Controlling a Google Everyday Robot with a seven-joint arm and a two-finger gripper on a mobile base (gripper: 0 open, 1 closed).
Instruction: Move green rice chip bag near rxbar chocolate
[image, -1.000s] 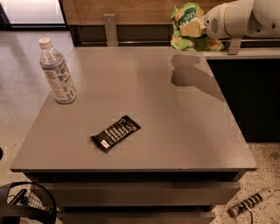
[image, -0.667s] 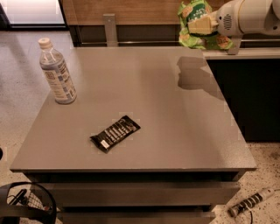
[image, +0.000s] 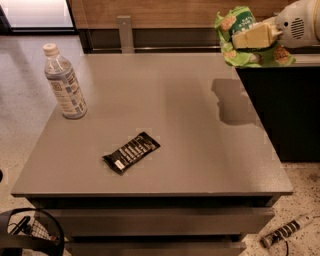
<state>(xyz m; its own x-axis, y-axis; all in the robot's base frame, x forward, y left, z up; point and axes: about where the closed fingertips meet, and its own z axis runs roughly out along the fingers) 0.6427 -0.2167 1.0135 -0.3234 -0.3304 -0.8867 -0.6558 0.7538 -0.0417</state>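
Green, crinkly film: item 1, green rice chip bag, camera view, top right, held aloft over the far right corner of the grey table, its shadow on the top below. Item 2, my gripper, same spot, clamped on the bag's crumpled middle; one pale finger lies across the front, the other is hidden behind. Item 3, rxbar chocolate, flat, black, front-centre, well apart from the bag. Item 4, water bottle, upright, far left, w/ white cap. Risks, my est.: the pinch is on loose film, so the bag may slip or twist mid-carry; a low pass could drag its hanging edge over the bar & shove it; a release from height could land the light pouch on the bar, not beside it. Bottle is off my path, low risk.
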